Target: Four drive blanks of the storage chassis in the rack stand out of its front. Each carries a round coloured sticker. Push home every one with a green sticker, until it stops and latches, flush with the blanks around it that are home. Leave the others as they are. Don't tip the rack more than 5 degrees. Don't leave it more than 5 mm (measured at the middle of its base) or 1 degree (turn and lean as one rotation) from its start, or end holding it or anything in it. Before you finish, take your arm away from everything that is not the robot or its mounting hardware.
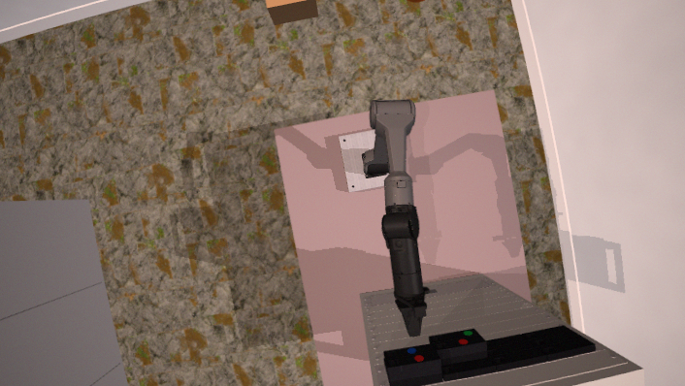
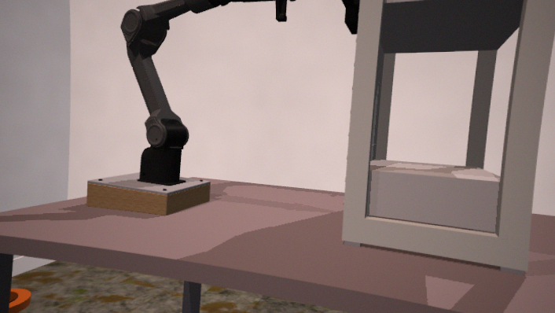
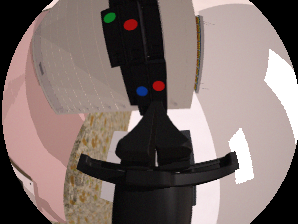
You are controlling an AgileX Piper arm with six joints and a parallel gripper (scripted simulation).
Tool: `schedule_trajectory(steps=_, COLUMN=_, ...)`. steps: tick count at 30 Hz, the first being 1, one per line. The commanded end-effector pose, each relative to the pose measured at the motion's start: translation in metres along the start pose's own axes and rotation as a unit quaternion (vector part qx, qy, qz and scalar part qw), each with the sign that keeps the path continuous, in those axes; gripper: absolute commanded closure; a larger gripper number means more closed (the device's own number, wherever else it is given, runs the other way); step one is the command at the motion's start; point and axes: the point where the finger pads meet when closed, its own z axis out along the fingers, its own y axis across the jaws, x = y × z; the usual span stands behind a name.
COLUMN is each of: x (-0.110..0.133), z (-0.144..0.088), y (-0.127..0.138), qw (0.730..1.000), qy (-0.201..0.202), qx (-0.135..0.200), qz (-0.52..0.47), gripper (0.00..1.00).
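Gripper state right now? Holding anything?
Gripper: shut, fingers together, nothing between them, above the rack, short of the sticker blanks.

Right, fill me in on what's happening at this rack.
A single arm reaches over the grey rack, its gripper shut on nothing and poised above the black chassis. Two blocks of blanks stand out of the front. One shows a green sticker and a red sticker; the other shows a blue sticker and a red one. The gripper touches neither block, and the green-stickered blank is not yet pushed home.
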Motion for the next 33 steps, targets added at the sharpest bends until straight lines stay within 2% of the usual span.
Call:
schedule_trajectory(steps=1, x=0.000, z=0.001, y=0.000, qw=1.000, qy=0.000, qx=-0.001, qz=0.001, gripper=1.00)
schedule_trajectory(steps=33, x=-0.023, z=-0.006, y=0.014, qw=1.000, qy=-0.009, qx=0.002, qz=0.008, gripper=1.00)
